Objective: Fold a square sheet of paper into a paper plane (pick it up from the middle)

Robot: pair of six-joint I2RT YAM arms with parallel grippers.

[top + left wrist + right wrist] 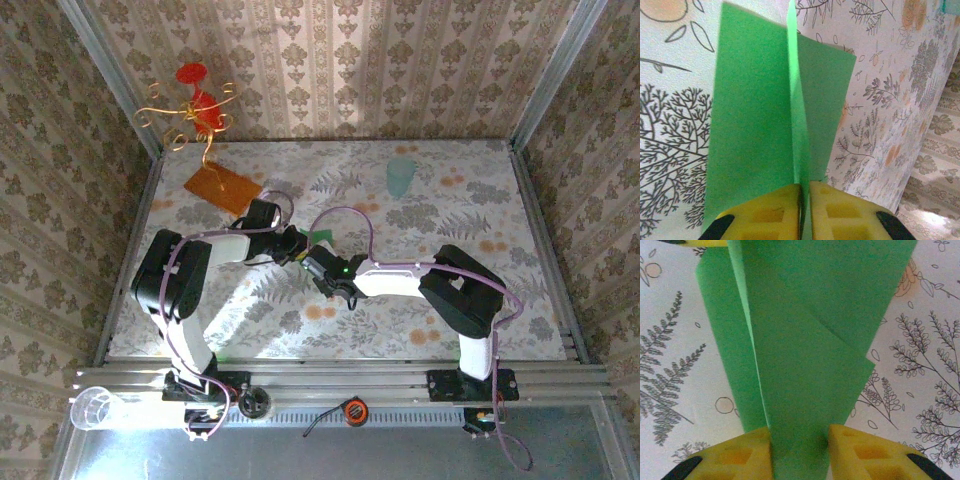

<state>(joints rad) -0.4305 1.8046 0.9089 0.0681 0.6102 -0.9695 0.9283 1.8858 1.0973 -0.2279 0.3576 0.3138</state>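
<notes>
Closest to my left wrist camera, my left claw [805, 187] has its yellow jaws pressed together on the raised centre crease of the paper plane [755, 125], with green wings spreading to either side. My right claw [800, 432] straddles a wider folded band; I cannot tell whether it squeezes. Beyond lies the leaf-printed tablecloth [670, 150]. From above, the plane sits mid-table between both wrists. I judge it feather-light, thin and easily crumpled, so the stiffer centre fold is the place to grip.

The orange board [222, 188] lies near the left fingers [775, 215]; the table [500, 220] rightward is open.
</notes>
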